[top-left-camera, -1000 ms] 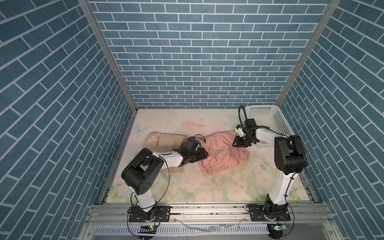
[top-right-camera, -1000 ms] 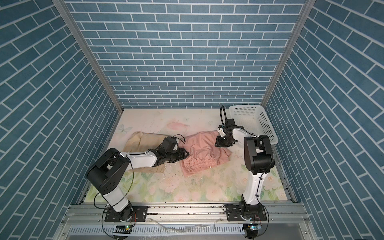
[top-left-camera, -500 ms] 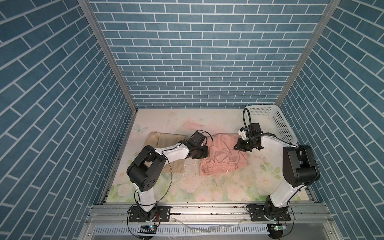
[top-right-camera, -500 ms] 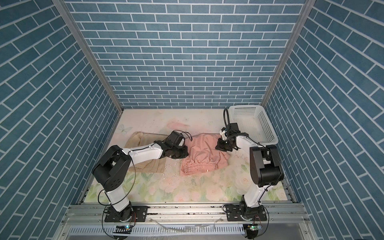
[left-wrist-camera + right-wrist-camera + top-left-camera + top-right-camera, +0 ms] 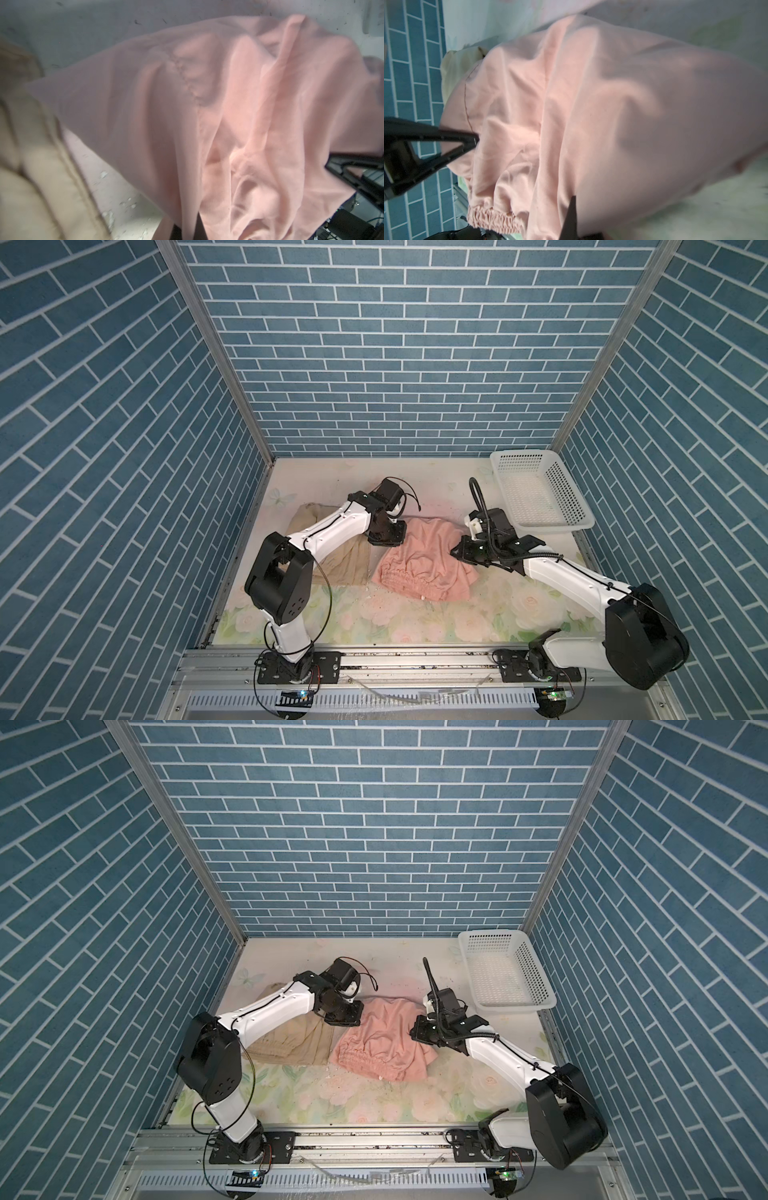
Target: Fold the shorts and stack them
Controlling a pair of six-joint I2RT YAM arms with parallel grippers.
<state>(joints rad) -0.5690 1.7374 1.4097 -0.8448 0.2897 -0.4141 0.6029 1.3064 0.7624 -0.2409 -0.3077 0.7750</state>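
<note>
The salmon pink shorts lie mid-table, gathered waist toward the front and the far edge raised. My left gripper is shut on the far left corner; in the left wrist view the pink shorts hang from the jaws. My right gripper is shut on the far right corner, and the pink shorts fill the right wrist view around a dark fingertip. The beige shorts lie flat to the left, partly under my left arm.
A white perforated basket stands at the back right corner against the wall. Blue brick walls close in the floral tabletop on three sides. A metal rail runs along the front edge.
Both grippers have shut on the pink shorts' far corners. The right gripper has carried its corner forward and leftward, bunching the cloth toward the waistband. The left arm's elbow has risen.
</note>
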